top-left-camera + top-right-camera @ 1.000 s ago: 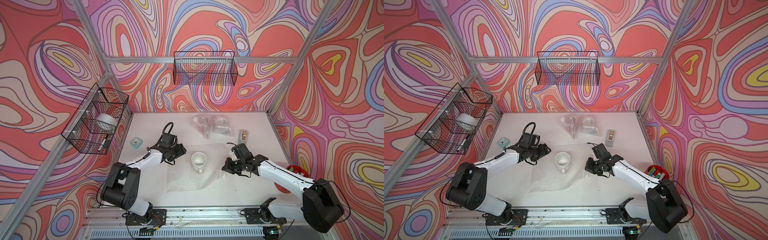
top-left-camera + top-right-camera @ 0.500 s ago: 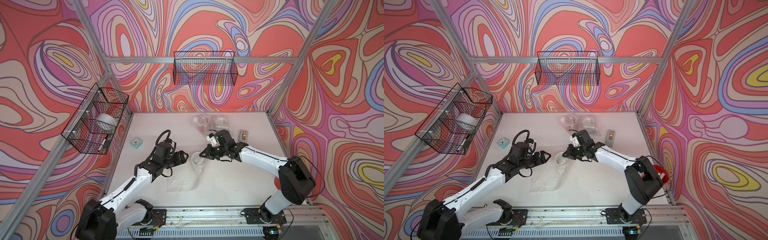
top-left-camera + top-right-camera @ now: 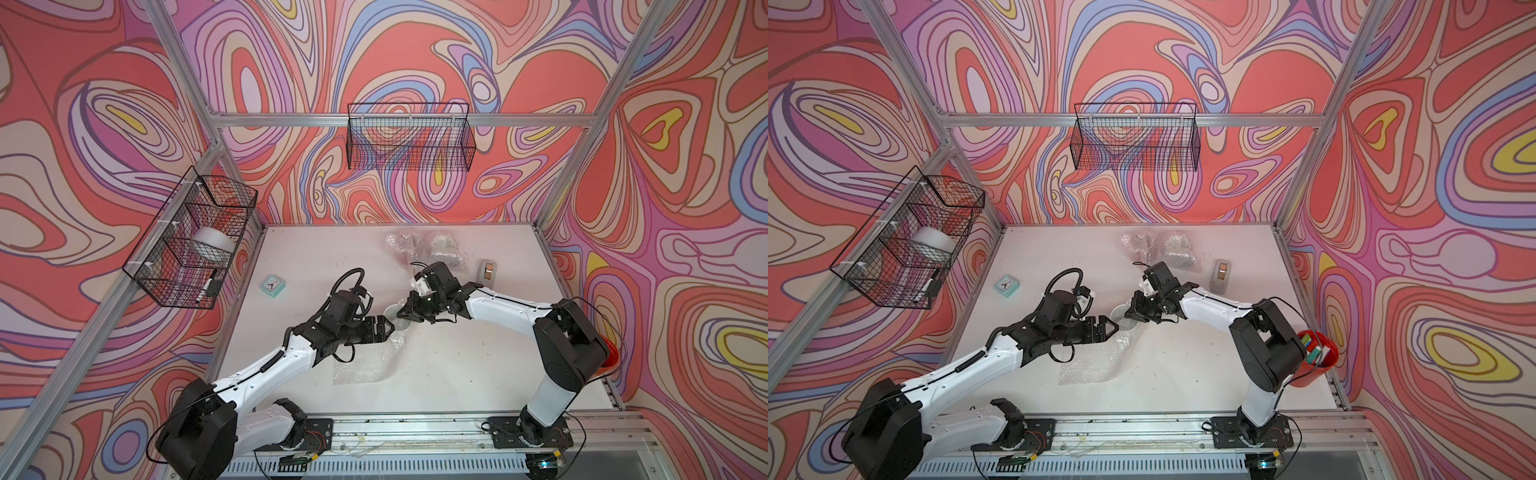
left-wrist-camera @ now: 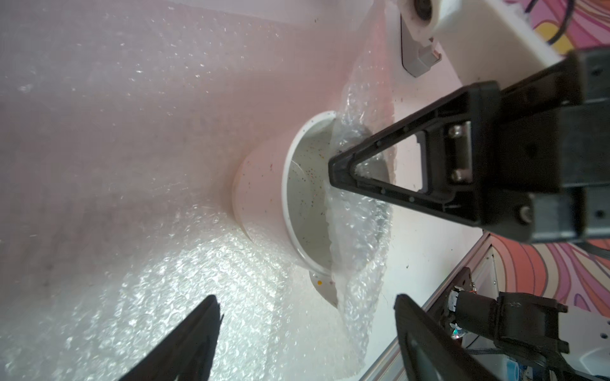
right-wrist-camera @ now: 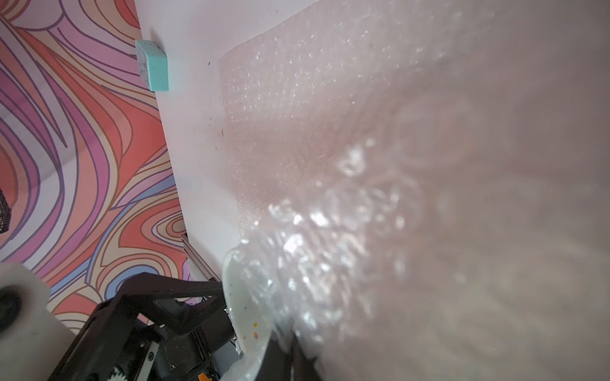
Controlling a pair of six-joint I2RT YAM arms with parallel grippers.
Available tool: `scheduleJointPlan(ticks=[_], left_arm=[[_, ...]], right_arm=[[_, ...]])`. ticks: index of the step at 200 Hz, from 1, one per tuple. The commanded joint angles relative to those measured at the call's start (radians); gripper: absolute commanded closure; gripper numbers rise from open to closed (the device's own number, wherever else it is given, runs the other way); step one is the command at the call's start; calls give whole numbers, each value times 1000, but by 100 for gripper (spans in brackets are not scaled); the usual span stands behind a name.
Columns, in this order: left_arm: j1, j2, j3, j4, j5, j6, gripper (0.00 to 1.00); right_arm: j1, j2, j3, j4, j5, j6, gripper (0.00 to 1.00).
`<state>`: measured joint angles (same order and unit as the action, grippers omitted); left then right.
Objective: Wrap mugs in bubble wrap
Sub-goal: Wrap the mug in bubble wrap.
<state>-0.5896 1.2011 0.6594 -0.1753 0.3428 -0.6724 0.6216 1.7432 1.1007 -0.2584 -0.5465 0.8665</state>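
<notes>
A white speckled mug (image 4: 260,184) stands upright on a clear bubble wrap sheet (image 3: 361,361) in the middle of the table. My right gripper (image 3: 405,312) is shut on the sheet's edge and holds it folded over the mug's mouth; this flap (image 4: 356,231) covers about half the opening. In the right wrist view the wrap (image 5: 330,214) fills most of the picture beside the mug's rim (image 5: 241,310). My left gripper (image 4: 307,313) is open and empty, just short of the mug (image 3: 1120,312) on its front left, low over the sheet (image 3: 1088,365).
Two crumpled bubble-wrap bundles (image 3: 401,245) (image 3: 444,249) lie at the back. A grey tape dispenser (image 3: 488,272) sits to their right, and a mint-green clock (image 3: 273,286) at the left. A red cup (image 3: 1316,357) holding pens stands behind the right arm. Wire baskets (image 3: 195,241) hang on the walls.
My right gripper has carried the sheet's right edge leftward over the mug. The left arm moved from the mug's left to its front left, and its jaws opened wider.
</notes>
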Motion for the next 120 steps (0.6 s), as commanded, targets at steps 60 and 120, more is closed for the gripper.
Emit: scheduleJointPlan(ticks=[60, 120], left_arm=[[-11, 165, 114, -77, -166, -43, 16], [-11, 217, 145, -147, -216, -75, 18]], right_arm=[[14, -55, 11, 13, 12, -67, 94], [10, -218, -22, -105, 299, -266, 53]])
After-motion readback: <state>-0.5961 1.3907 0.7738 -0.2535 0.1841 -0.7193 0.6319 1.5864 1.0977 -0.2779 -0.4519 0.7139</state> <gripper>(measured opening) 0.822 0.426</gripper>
